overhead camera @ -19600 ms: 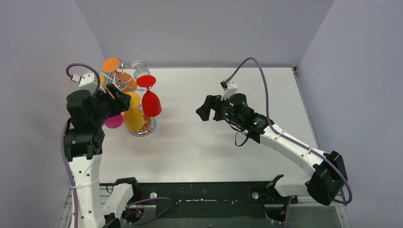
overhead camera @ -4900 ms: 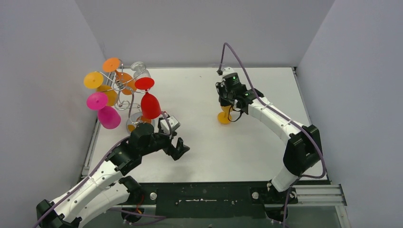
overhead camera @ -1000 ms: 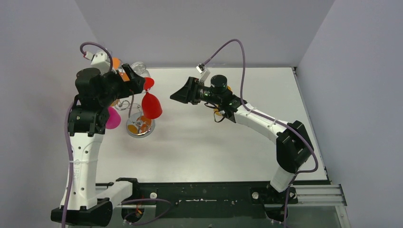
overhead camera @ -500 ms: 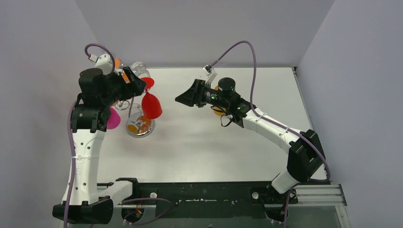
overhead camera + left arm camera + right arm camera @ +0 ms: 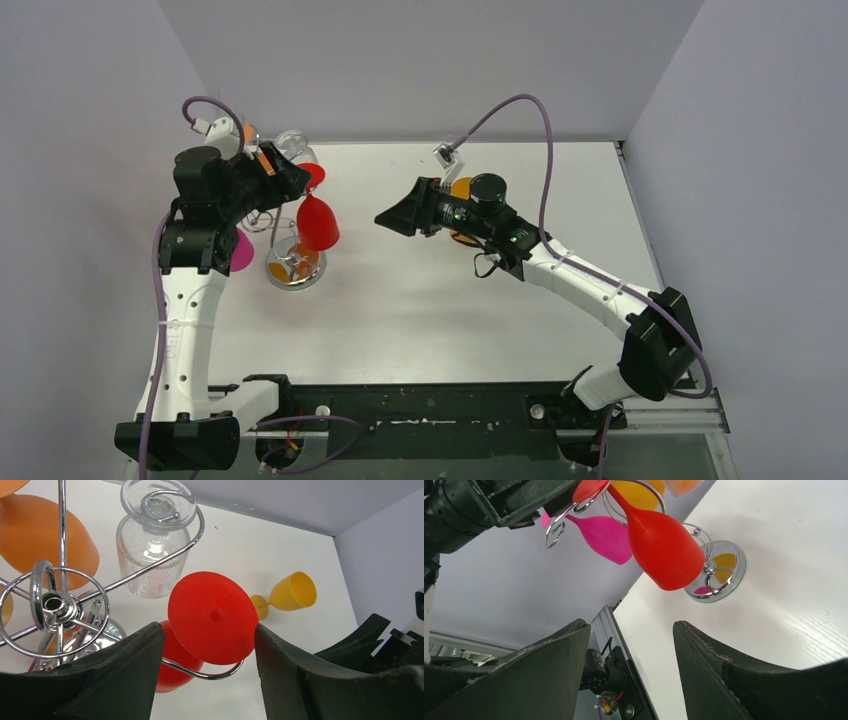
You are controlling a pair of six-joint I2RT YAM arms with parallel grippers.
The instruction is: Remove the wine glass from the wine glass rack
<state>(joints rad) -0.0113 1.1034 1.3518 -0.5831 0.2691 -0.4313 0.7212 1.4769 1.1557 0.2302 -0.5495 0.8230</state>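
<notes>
Since about five seconds ago, the left gripper (image 5: 291, 181) has been brought up from low over the near part of the worktop (image 5: 420, 320) to the top of the wine glass rack (image 5: 293, 268). The right gripper (image 5: 385, 219) has been lifted off the yellow glass (image 5: 292, 591) and turned toward the rack. The rack's round base is seen toward the left edge of the worktop, about midway front to back. The red wine glass (image 5: 317, 222) is hung from it upside down, bowl low and foot held in a scroll arm. A pink glass (image 5: 238, 250) is hung on the side toward the left edge. The right gripper is held above the middle of the worktop, well apart from the rack, its jaws parted wide with nothing between them. At the top of the rack, the left gripper's jaws are set on either side of the red foot. In the left wrist view the disc fills the gap between them, but whether it is pressed cannot be told. Farther back, an orange glass (image 5: 45, 535) and a clear glass (image 5: 152, 555) are hung on the rack. The yellow glass is seen toward the far edge, well apart from the rack.
</notes>
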